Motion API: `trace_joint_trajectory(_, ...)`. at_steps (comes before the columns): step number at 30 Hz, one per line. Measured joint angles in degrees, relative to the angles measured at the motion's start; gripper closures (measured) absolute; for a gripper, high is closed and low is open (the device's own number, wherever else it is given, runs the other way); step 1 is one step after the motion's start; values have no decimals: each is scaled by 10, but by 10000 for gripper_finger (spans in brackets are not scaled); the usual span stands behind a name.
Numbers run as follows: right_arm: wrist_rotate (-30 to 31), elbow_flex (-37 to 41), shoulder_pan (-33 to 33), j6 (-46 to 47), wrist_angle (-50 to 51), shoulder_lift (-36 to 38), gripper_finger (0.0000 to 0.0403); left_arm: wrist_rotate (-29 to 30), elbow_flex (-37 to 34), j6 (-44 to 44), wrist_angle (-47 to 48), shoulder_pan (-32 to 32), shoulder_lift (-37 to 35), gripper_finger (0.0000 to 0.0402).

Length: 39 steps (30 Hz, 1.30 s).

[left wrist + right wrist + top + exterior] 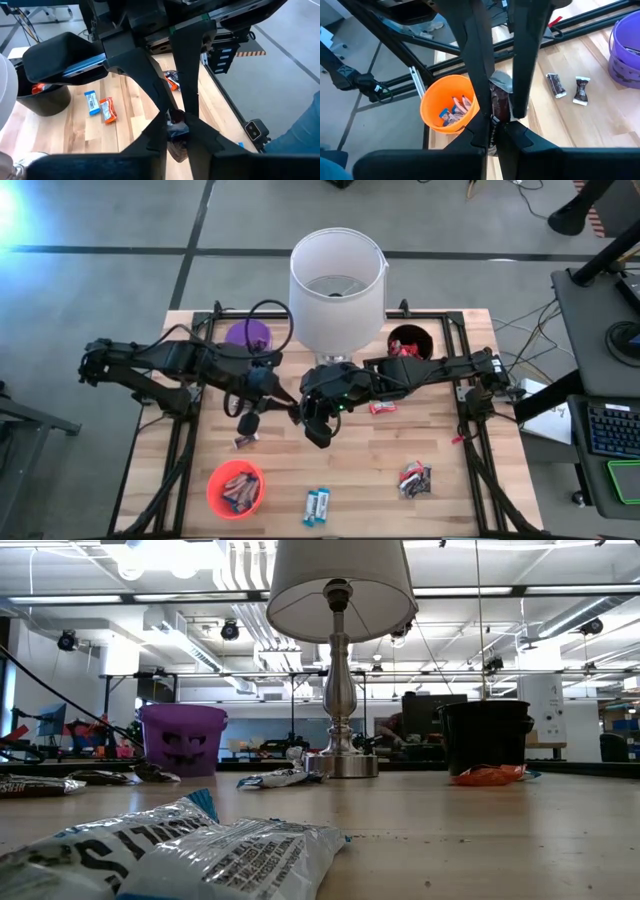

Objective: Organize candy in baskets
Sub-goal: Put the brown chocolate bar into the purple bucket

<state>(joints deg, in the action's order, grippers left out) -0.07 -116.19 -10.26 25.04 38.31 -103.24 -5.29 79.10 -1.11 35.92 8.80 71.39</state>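
My left gripper [248,423] hangs over the table's middle left, shut on a dark candy [176,125]. My right gripper [318,430] is just right of it, near the lamp base, shut on a dark brown candy [501,100]. The purple bowl [247,335] and the black bowl [408,342] stand at the far side. The orange bowl [236,488], which holds several candies, stands near the front edge. Loose candies lie flat on the table: blue ones [317,506], a red one [382,408], a mixed pile [415,478] and dark ones [556,84]. My left gripper pinches the dark candy's middle [177,120] between its two fingertips, coming in at a slant. The candy is lifted clear of the table. My right gripper pinches the dark brown candy by its body [502,105] between both fingers. The candy's crimped silver end [501,80] sticks out past them, and it is lifted above the table.
A tall lamp with a white shade [337,280] stands on a metal base at the far middle, close behind both grippers. A dark candy [243,442] lies under the left gripper. Black frame rails [470,410] border the table's sides. Bare wood [360,470] shows between the orange bowl and the pile.
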Motion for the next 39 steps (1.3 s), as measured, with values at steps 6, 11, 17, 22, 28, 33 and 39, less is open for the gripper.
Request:
trace_joint_trajectory(6,0,-3,0,0,-1,0,390,-16,0,-5,1,-1,-1,394)
trace_joint_trajectory(11,0,-3,0,-5,-3,-1,390,-17,0,-5,7,-1,-1,399)
trace_joint_trajectory(17,-11,-4,2,-18,1,-1,390,-17,0,-9,7,0,-2,401)
trace_joint_trajectory(22,-19,-3,5,9,4,-1,389,-17,0,-10,10,0,-2,401)
trace_joint_trajectory(28,-44,-3,12,4,4,-6,351,-17,-2,-10,22,0,-3,401)
trace_joint_trajectory(33,-44,-3,14,5,4,-8,295,-17,-2,-10,38,0,-6,401)
trace_joint_trajectory(39,-44,-12,16,3,62,-4,259,18,-2,-13,90,0,-11,401)
